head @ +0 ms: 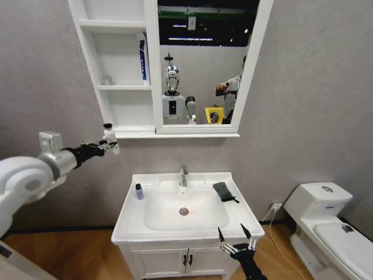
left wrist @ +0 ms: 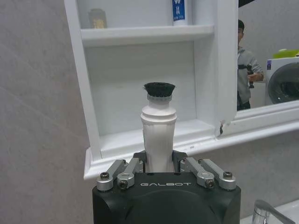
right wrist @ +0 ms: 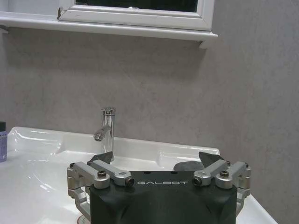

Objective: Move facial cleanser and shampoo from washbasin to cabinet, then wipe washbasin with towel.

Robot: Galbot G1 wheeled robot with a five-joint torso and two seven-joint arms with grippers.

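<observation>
My left gripper (head: 109,146) (left wrist: 159,161) is shut on a white bottle (head: 109,139) (left wrist: 159,128) with a black cap, held upright just in front of the cabinet's (head: 125,105) lowest shelf (left wrist: 154,133). I cannot tell whether it is the facial cleanser or the shampoo. A small purple bottle (head: 139,191) (right wrist: 2,145) stands at the back left of the washbasin (head: 175,230) (right wrist: 37,158). The dark towel (head: 223,191) (right wrist: 184,166) lies right of the tap (head: 183,175) (right wrist: 106,128). My right gripper (head: 236,236) (right wrist: 156,158) hovers open over the washbasin's front right corner.
A white and blue tube (head: 142,58) (left wrist: 179,11) and a small jar (head: 107,80) (left wrist: 97,18) stand on the cabinet's middle shelf. The mirror (head: 204,64) adjoins the shelves. A white toilet (head: 320,216) stands to the right. The vanity doors (head: 186,259) are below the washbasin.
</observation>
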